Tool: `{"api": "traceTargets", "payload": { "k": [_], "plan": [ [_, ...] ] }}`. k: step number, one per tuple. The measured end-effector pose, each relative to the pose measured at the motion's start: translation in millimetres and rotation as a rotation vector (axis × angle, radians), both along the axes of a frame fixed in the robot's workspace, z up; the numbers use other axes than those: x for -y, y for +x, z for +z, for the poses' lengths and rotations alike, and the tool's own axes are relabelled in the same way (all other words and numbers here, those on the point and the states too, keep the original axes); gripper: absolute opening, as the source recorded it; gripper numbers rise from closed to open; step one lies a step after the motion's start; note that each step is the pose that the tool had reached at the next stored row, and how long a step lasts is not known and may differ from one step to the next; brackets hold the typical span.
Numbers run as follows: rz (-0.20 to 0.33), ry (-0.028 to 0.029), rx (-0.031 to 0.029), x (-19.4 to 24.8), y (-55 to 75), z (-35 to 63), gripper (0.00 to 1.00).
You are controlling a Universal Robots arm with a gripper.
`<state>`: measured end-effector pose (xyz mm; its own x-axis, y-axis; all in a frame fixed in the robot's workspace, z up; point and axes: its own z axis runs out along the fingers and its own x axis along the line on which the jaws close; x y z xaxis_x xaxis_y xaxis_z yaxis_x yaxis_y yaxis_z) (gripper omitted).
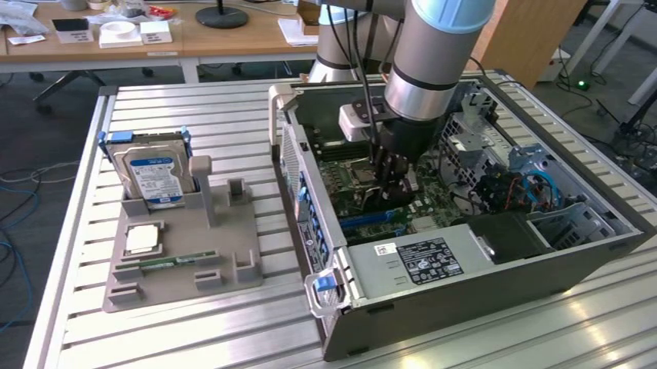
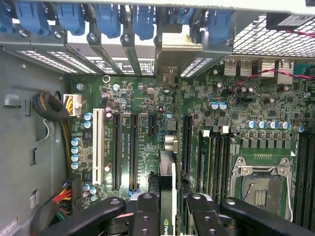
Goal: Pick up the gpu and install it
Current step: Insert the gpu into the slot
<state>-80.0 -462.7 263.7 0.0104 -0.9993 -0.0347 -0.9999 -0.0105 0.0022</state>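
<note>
Two hazards stood out to us in the wrist view. The tool (image 2: 173,210) was clenched on the gpu (image 2: 167,174), which we saw edge-on above the motherboard (image 2: 147,98). We judged that a card lowered slightly off line could set its edge connector beside a black expansion slot (image 2: 134,152) rather than in it, scraping the small parts nearby; we could not tell which slot lay under it. Its tan end bracket (image 2: 179,46) sat close to the rear slot openings beneath the blue clips (image 2: 142,19), so we also thought the bracket could catch on that metal frame and tilt the card in the grip. In the exterior view, the arm (image 1: 441,54) stood near vertical, its wrist down inside the open computer case (image 1: 493,292), with the tool (image 1: 395,192) low over the board, well apart from the hard drive (image 1: 154,173) in its grey holder (image 1: 190,269) on the surface (image 1: 175,108).
</note>
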Motion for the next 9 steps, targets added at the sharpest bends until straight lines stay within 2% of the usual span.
{"api": "traceTargets", "payload": {
  "k": [9],
  "plan": [
    [0.0, 0.0, 0.0, 0.0, -1.6, -2.1, 0.26]
  ]
}}
